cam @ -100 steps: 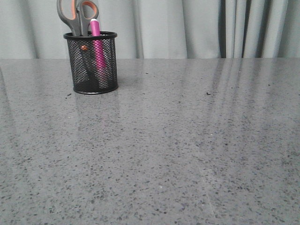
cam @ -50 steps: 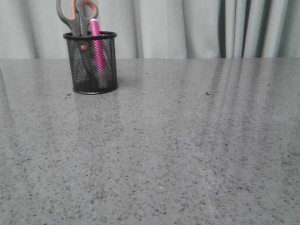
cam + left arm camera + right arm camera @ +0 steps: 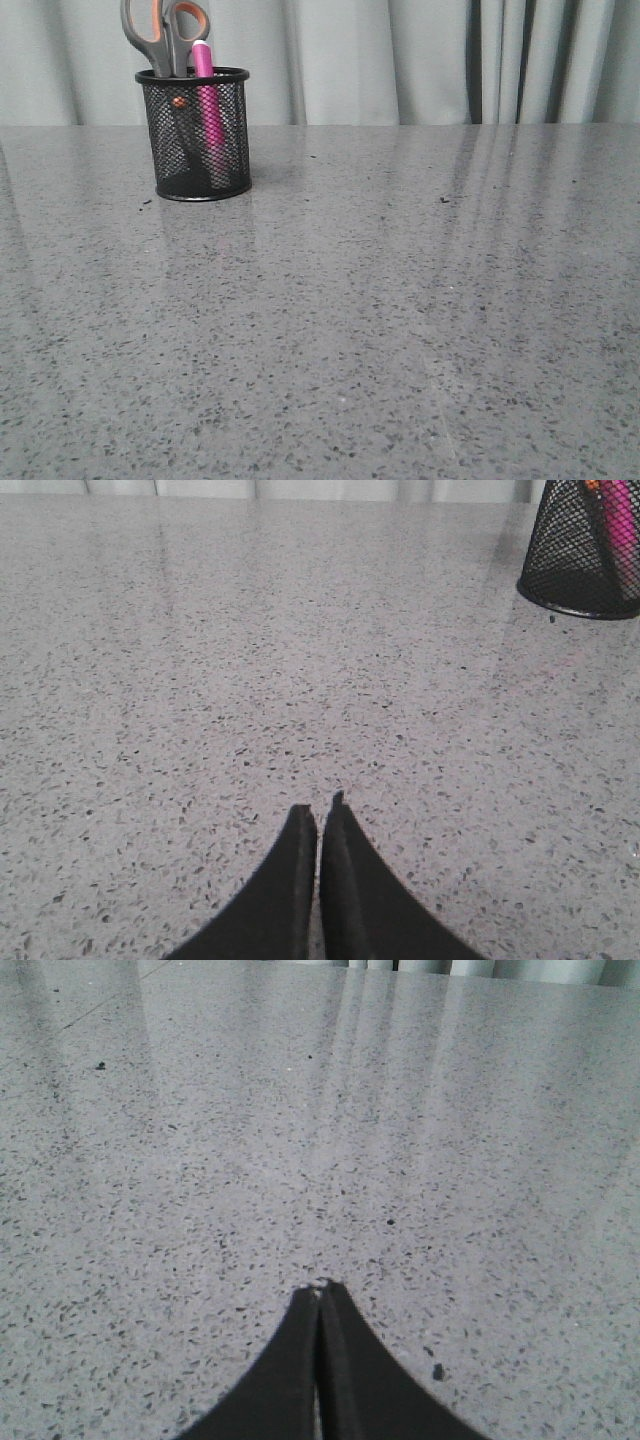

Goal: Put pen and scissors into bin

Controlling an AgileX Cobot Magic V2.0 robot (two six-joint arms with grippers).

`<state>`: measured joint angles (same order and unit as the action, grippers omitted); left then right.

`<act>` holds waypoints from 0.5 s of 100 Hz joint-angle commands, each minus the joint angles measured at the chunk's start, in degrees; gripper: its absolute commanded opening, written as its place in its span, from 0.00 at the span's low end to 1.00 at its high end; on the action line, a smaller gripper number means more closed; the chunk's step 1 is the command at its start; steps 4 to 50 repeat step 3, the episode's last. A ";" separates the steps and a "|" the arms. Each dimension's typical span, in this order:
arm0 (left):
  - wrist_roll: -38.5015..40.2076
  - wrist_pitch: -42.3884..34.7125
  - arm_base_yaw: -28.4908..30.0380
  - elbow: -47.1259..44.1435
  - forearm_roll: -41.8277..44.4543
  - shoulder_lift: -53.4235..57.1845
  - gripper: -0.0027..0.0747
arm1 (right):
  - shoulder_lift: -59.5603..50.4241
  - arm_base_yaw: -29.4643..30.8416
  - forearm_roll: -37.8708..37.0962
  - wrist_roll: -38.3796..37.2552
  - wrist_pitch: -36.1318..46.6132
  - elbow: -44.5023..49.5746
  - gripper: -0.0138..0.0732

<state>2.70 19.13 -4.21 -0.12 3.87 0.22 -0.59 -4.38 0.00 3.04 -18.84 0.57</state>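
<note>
The black mesh bin (image 3: pixel 198 140) stands upright at the far left of the table. Inside it the pink pen (image 3: pixel 208 100) stands on end, and the scissors (image 3: pixel 160 30) sit blades down with their grey and orange handles sticking out above the rim. In the left wrist view the bin (image 3: pixel 580 550) shows at the edge of the picture, far from my left gripper (image 3: pixel 320 810), which is shut and holds nothing. My right gripper (image 3: pixel 320 1287) is shut as well, over bare table. Neither arm shows in the front view.
The grey speckled tabletop (image 3: pixel 380 300) reaches back to pale curtains (image 3: pixel 400 60) behind its far edge. A few small dark specks lie on the surface.
</note>
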 commanded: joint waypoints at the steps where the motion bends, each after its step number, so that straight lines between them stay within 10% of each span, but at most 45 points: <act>1: 0.17 -2.76 0.18 -2.48 -0.34 1.87 0.01 | -1.15 0.19 0.00 0.46 2.36 0.89 0.08; 50: 0.17 -2.76 0.18 -2.48 -0.34 1.87 0.01 | -1.15 0.19 0.00 0.46 2.36 0.89 0.08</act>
